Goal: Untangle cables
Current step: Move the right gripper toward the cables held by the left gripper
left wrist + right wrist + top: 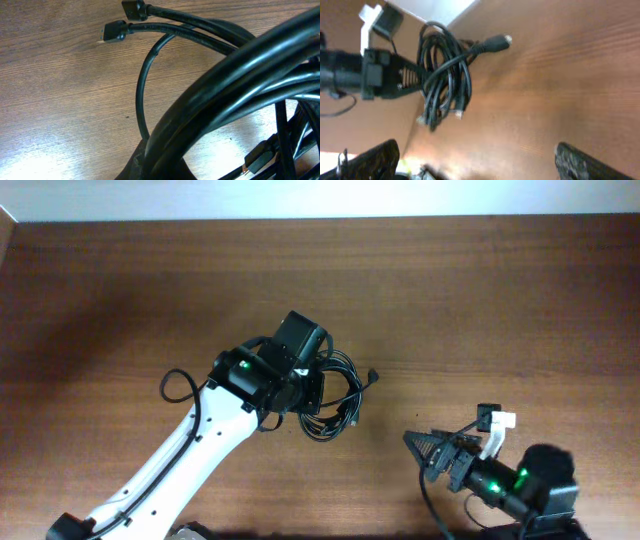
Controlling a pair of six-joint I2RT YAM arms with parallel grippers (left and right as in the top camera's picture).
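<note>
Three cables (340, 395) hang in one loose coil above the middle of the table (500, 300). Their loops cross each other several ways, and one plug (372, 376) pokes out on the side toward the right arm. The left gripper (320, 388) is in the coil and seems closed on a whole handful of strands, not on one. In its wrist view thick loops sweep right across the lens, with two more plugs (116, 31) hanging above the wood beyond.

That grip is the main risk. If several strands are pinched together, any pull will probably drag the whole bundle along and draw the crossings tighter instead of freeing a cord. A loop could also catch on the gripper body or its camera.

The right gripper (410, 440) is well apart from the coil and empty, with its fingers (370, 160) spread wide. Coming in for the stray plug, it could close on a neighbouring loop as well, since the strands lie packed together there. It could also simply nudge the plug away, because nothing but the other arm's grip steadies it.
</note>
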